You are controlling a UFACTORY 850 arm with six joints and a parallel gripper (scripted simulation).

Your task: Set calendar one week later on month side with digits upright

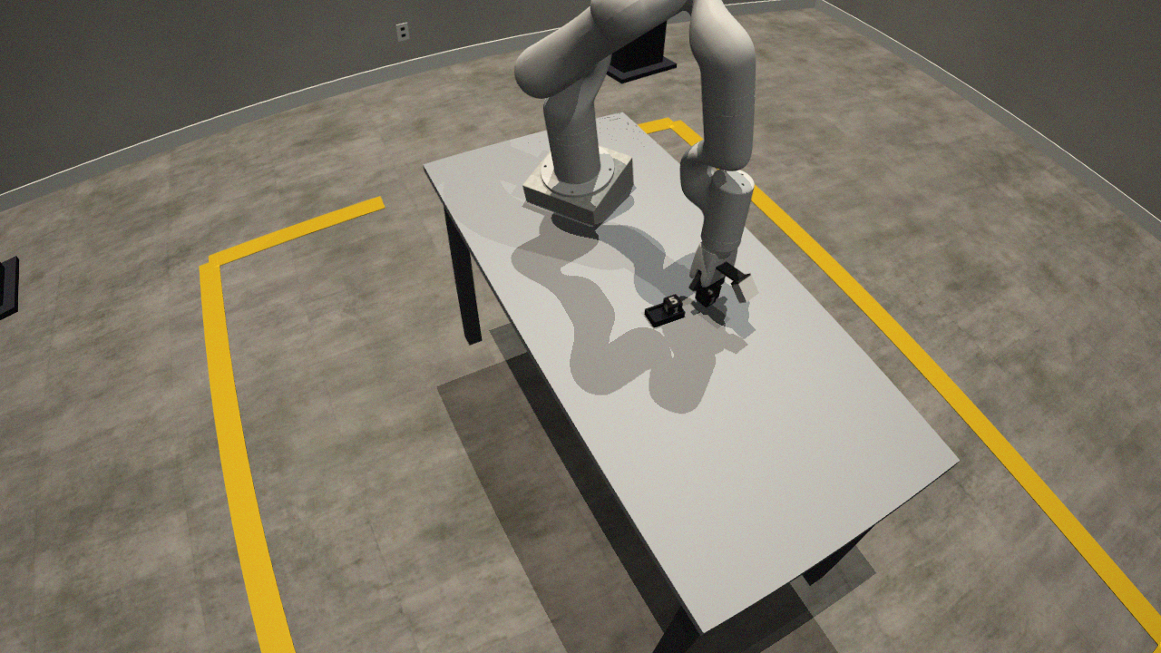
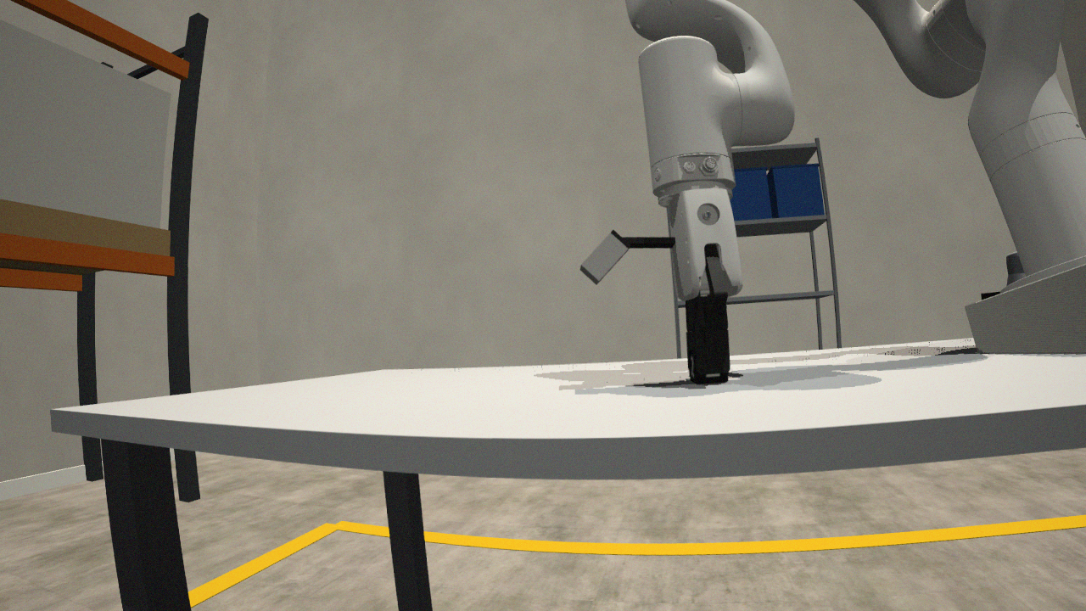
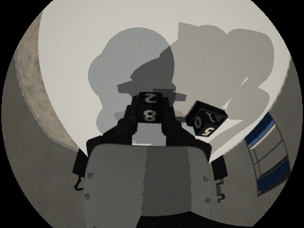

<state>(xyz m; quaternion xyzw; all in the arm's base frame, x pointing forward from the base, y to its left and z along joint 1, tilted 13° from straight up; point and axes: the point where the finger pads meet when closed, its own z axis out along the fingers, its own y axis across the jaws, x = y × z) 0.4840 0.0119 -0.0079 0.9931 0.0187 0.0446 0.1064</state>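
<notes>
My gripper points down and is shut on a black cube. The cube shows a white 2 and a white 8 in the wrist view. It is low at the table; whether it touches the table I cannot tell. The black tray lies flat beside the gripper. The second black cube stands in the tray's end nearer the gripper, and the tray's other end is empty. This cube shows a 0, a 5 and what looks like a 1. The gripper hides tray and cube in the exterior view.
The white table carries the arm's base at its far end. A camera bracket sticks out from the gripper's side. Shelves and a rack stand beyond the table.
</notes>
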